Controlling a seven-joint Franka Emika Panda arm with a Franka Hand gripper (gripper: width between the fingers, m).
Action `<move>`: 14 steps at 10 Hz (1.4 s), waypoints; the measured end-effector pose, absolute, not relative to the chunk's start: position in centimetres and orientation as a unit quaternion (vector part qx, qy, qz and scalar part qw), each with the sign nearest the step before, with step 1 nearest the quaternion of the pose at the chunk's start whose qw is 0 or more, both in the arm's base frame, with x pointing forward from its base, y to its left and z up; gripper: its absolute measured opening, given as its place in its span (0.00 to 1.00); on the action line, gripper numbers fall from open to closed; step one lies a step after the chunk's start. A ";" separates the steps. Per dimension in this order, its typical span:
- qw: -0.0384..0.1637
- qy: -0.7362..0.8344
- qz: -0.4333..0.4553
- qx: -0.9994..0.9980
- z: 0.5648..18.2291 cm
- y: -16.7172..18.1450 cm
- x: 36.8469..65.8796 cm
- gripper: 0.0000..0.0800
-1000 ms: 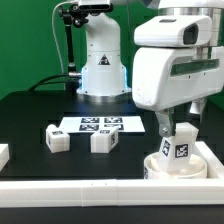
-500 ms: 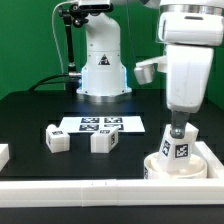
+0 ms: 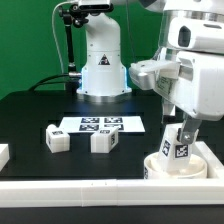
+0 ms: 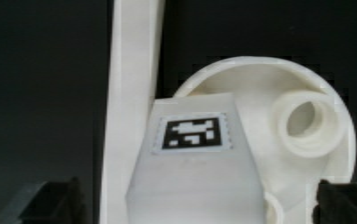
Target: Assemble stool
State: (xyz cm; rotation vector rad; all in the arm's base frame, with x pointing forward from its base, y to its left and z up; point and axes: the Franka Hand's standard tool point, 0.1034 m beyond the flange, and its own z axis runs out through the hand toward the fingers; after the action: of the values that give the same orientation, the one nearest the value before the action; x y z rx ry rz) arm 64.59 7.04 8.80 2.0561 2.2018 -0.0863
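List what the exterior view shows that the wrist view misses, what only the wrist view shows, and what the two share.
Only the exterior view: the arm's base, the marker board, and one loose leg and a second loose leg on the black table.
Only the wrist view: a round socket in the seat.
Both: the seat, the tagged leg upright on it, a white border rail beside the seat, and the gripper at that leg.

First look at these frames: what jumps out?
The white two-finger gripper at the exterior view's right, open at a tagged white blocky plastic leg upright on the round white rimmed seat. A loose white leg and a second loose leg sit beside the marker board.
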 end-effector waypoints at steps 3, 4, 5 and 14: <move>0.063 0.728 -0.029 0.682 8.7 6.9 64.5 0.67; 0.063 0.728 -0.029 0.682 8.7 6.8 64.5 0.43; 0.063 0.728 -0.029 0.682 8.7 6.8 64.5 0.42; 0.044 0.499 -0.039 0.865 8.6 4.9 63.8 0.43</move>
State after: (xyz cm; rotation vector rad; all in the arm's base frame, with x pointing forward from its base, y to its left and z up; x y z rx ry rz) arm 63.78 4.87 8.58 2.6431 1.5263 -0.1183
